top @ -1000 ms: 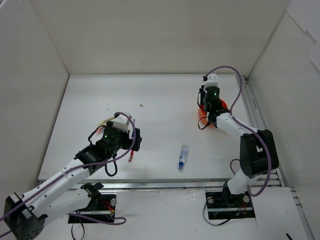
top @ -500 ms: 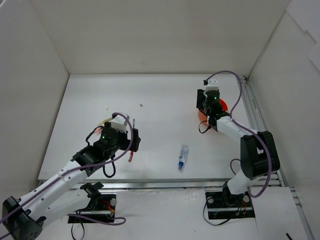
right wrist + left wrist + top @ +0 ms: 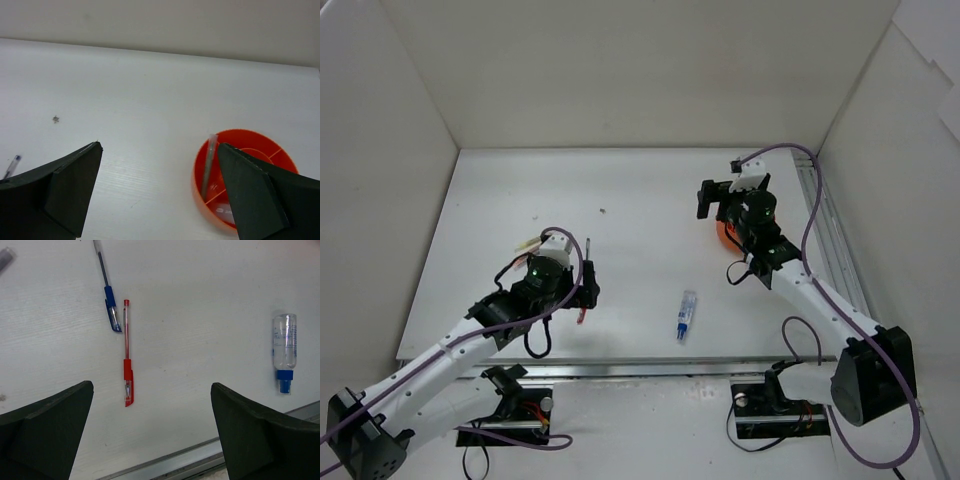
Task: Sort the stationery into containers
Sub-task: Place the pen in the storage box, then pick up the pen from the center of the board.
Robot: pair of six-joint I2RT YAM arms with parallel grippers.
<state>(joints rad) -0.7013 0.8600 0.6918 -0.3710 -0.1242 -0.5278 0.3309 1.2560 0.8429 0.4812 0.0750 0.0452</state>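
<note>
- Right gripper (image 3: pixel 159 150), jaws wide and empty, has swung to the left of the orange cup (image 3: pixel 198 195).
- Left gripper (image 3: pixel 151 390), likewise wide and empty, stays well left of the cup.
- A grey pen (image 3: pixel 208 162) leans in the cup.
- Red pen (image 3: pixel 126 352) lies unmoved, far left of the cup.

Bright, even, diffuse light all round; only soft, faint shadows on the white table (image 3: pixel 640 200); no harsh glare; wrist views slightly soft, dark fingers (image 3: pixel 45 430) blurred up close
</note>
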